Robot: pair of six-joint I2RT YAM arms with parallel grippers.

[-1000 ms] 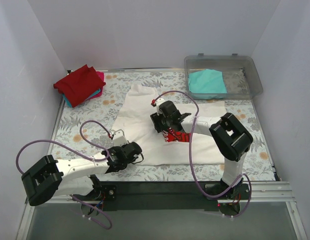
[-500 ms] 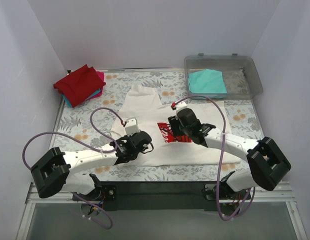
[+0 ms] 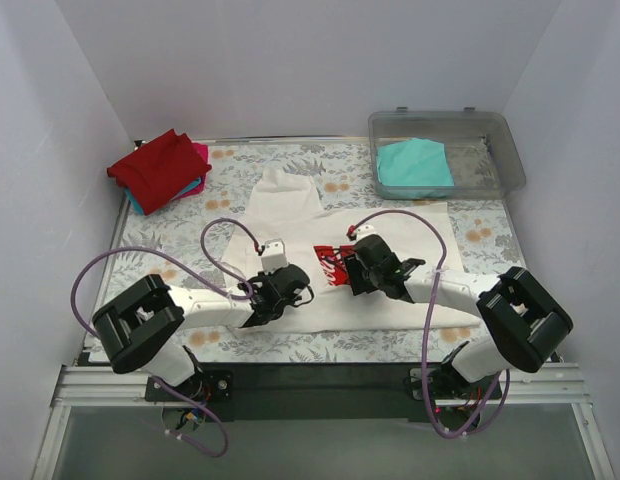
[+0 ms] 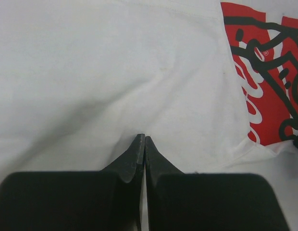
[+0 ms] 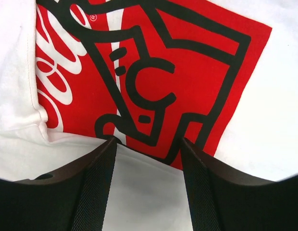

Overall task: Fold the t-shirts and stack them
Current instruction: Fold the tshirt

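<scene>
- Top external: both my arms stretch low over the worktop (image 3: 490,235), onto the white t-shirt (image 3: 290,215) lying mid-worktop.
- Left fingers (image 4: 144,144) together, tips on its cloth.
- Right fingers (image 3: 350,283) apart at the red print (image 5: 197,62).

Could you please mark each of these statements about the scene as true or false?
1. The teal t-shirt lies inside the clear bin. True.
2. The right end effector is shut. False: its jaws stand open over the red print.
3. A red t-shirt tops the stack at the far left. True.
4. The white t-shirt is already folded on that stack. False: it lies spread out under both end effectors.
5. The left end effector is wide open. False: it is shut on the white cloth.
</scene>
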